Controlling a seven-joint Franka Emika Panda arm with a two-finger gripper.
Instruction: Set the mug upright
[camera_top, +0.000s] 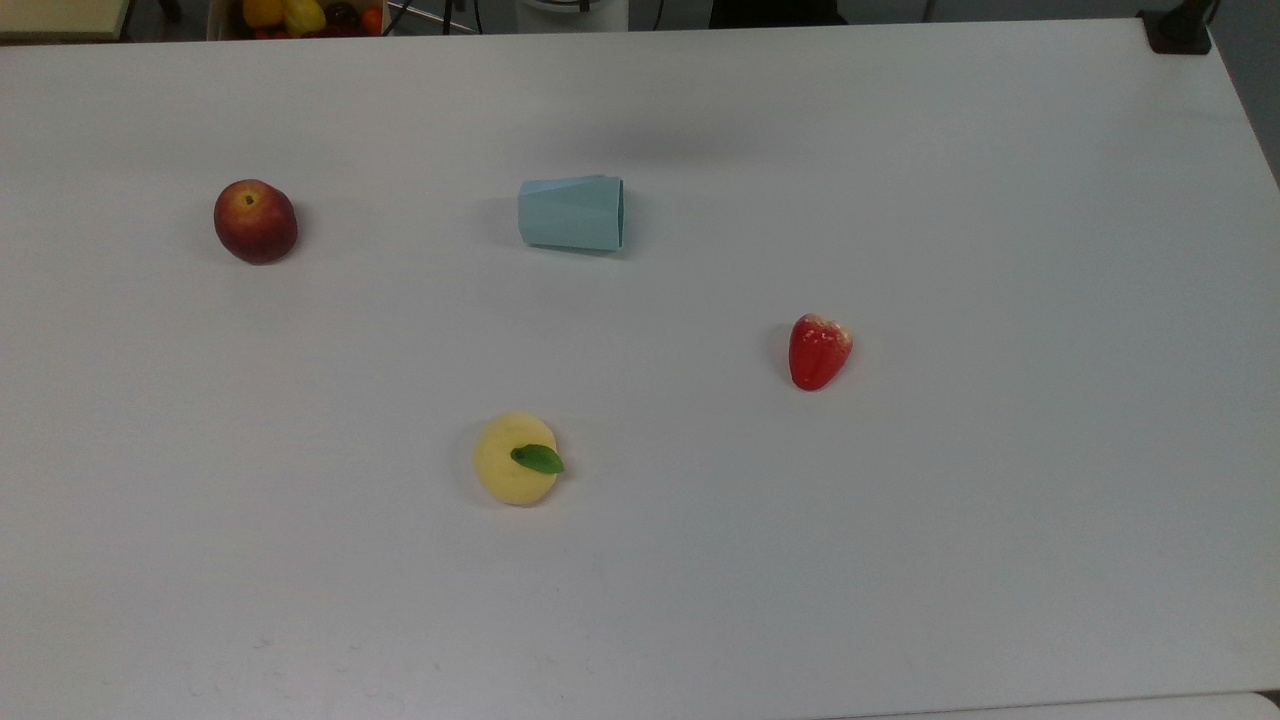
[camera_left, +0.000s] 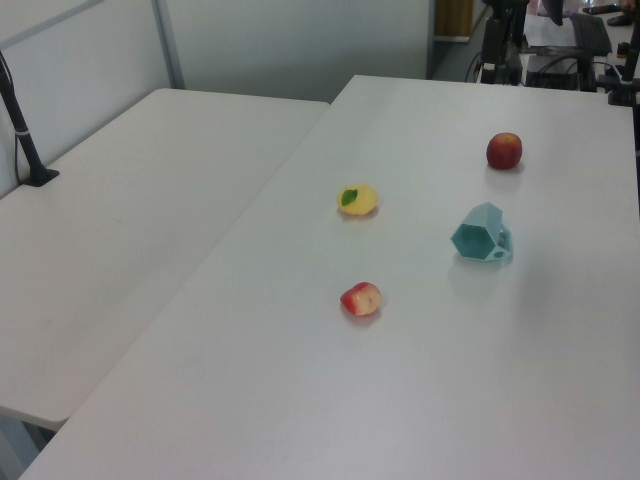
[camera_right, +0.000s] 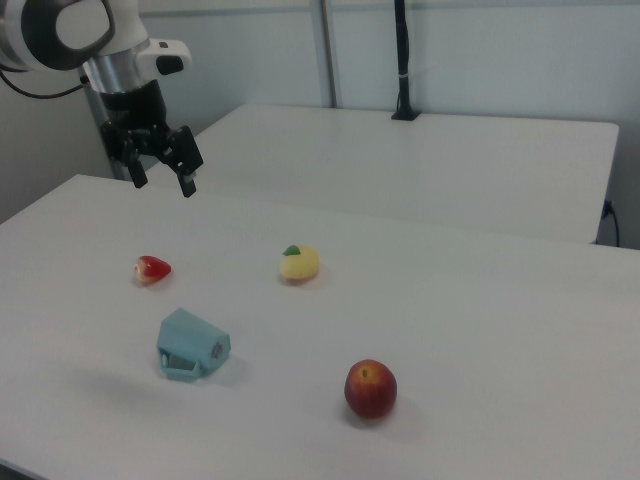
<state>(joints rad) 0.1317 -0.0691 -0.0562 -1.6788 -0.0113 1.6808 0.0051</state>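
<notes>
Mug on its side, end effector held clear above.
One mug (camera_top: 571, 212) and three fruits are counted on the worktop (camera_top: 900, 560); mug axis runs left-right in the top view, rim right. End effector (camera_right: 163, 167) is spread open, holding nothing.

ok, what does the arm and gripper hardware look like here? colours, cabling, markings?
In the right view, the arm has glossy white rounded shells with a dark grey circular joint cap and a small black inset on the wrist. A thin black cable trails off the right view's left edge. The gripper is all black, with two short fingers. No readable markings.
</notes>
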